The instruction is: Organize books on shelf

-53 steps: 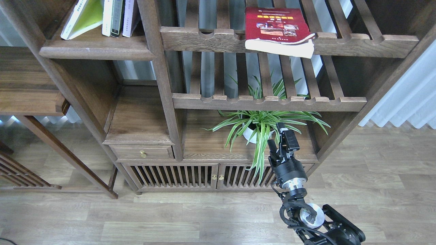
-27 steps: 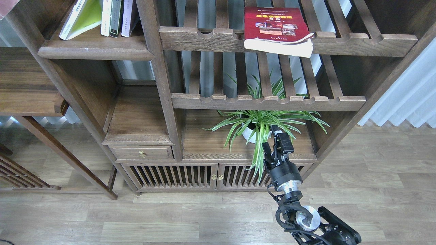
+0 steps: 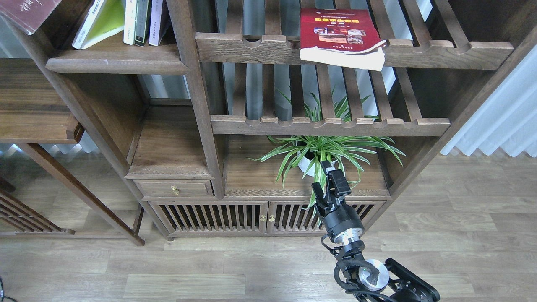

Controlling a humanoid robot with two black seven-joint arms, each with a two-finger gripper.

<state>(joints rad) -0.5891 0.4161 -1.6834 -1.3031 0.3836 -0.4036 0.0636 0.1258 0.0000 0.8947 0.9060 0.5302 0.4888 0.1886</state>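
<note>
Since earlier, right gripper (image 3: 326,181) shifts left, jaws spread, empty; maroon book (image 3: 26,12) enters top left. Approach red book (image 3: 339,37) squarely.

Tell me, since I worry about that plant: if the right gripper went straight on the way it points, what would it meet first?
Most likely the spider plant: the right gripper points up and away toward its leaves and white pot, which appear just beyond the fingertips. Depth is unclear from this one view, so it might pass in front.
</note>
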